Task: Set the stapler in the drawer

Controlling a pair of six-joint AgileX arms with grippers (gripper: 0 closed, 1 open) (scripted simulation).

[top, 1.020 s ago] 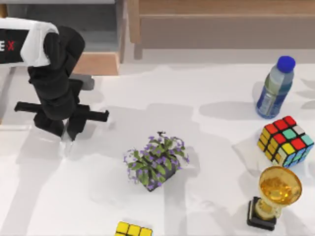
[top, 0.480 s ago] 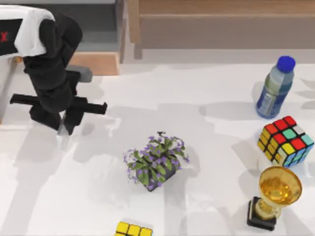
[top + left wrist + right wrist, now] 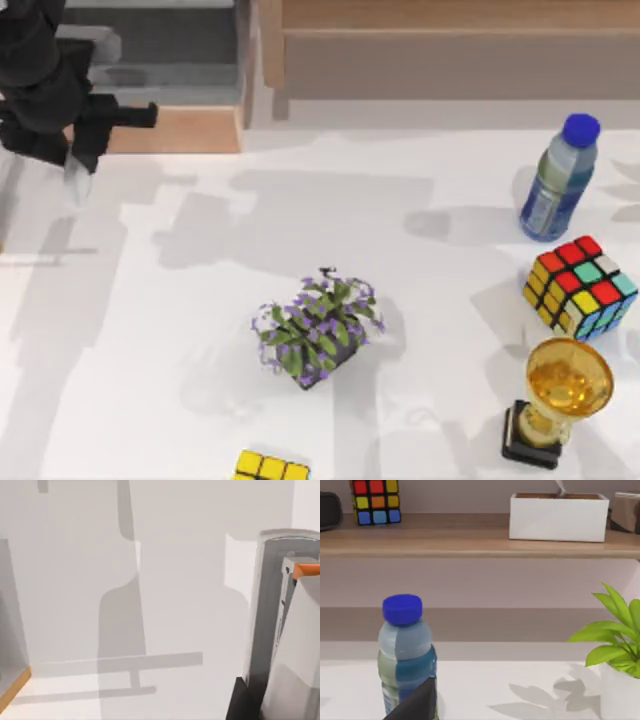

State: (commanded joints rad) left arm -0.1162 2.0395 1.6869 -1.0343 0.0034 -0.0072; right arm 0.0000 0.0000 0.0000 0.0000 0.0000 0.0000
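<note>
The left claw (image 3: 68, 165) hangs at the far left of the top view, at the front left corner of the drawer (image 3: 190, 130), and pinches the stapler (image 3: 76, 180). The stapler's pale end pokes out below the black fingers (image 3: 88, 150), above the white surface (image 3: 200, 400) just in front of the drawer's tan front panel. In the left wrist view the stapler (image 3: 267, 610) runs as a slim grey-white bar with a dark slit, and the surface lies well below it. The drawer's grey floor stands open behind the panel, beside the long brown wooden unit (image 3: 450, 50).

The right claw (image 3: 415, 705) shows as a dark tip in front of the bottle (image 3: 405, 655); whether it is spread or pressed together cannot be told.

On the right side of the surface the blue-capped bottle (image 3: 558, 180), a colour cube (image 3: 580, 285) and a gold trophy (image 3: 560, 400) stand in a row. A purple-flowered plant (image 3: 318, 328) sits near the middle.
</note>
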